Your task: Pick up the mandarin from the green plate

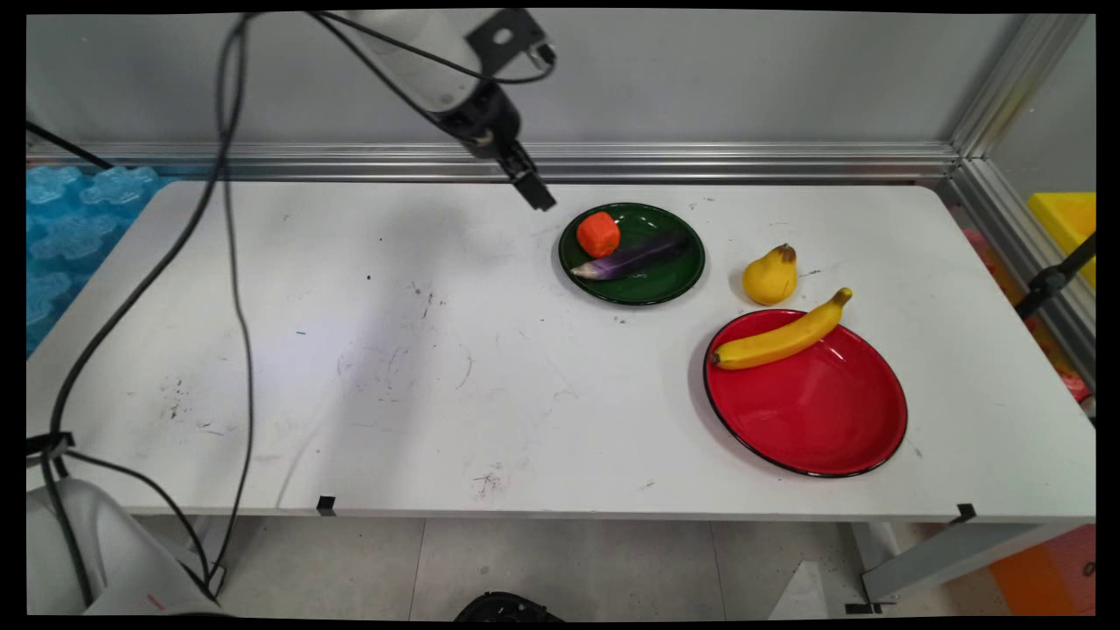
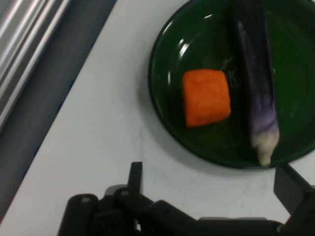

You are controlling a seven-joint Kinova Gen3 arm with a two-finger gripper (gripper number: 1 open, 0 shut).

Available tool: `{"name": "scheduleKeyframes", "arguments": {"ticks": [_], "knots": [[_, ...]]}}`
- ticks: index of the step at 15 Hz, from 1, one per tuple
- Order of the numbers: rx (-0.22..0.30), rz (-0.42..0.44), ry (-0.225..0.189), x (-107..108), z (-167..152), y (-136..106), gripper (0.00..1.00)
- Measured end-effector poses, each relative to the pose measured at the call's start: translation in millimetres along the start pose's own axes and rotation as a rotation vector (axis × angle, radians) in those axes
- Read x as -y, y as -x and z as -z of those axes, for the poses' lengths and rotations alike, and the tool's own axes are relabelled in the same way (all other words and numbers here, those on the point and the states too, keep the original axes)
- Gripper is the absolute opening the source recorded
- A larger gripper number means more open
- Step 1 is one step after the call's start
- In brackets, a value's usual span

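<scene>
The gripper (image 1: 535, 194) hangs above the far part of the desk (image 1: 394, 350), holding nothing, and its fingers (image 2: 136, 174) are spread wide, with bare desk showing between them in the hand view. The nearest things are on the green plate (image 1: 665, 278), which lies just at 4 o'clock from the gripper in the main view. An orange block (image 1: 598, 234) sits at about 10 o'clock on this plate, the side closest to the gripper. A purple eggplant (image 1: 634, 257) lies across the plate from 8 o'clock to 2 o'clock, just beside the block; I cannot tell if they touch. In the hand view the block (image 2: 206, 97) stands above the middle of the gap of the fingers, so the hand is not centred over it, and the eggplant (image 2: 256, 73) is close on one side, which leaves little room there. A pear (image 1: 770, 276) stands at 3 o'clock from the green plate, and a banana (image 1: 781, 339) rests on the far rim of a red plate (image 1: 814, 411) at 5 o'clock, well apart from the gripper.
</scene>
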Motion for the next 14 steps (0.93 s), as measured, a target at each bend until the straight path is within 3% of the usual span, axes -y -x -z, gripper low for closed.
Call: {"name": "scheduleKeyframes", "arguments": {"ticks": [5, 14], "knots": [[0.020, -0.098, 0.051, 6.1, -55.3, -28.3, 1.00], [0.083, -0.189, 0.107, 8.9, -130.2, -47.8, 1.00]]}}
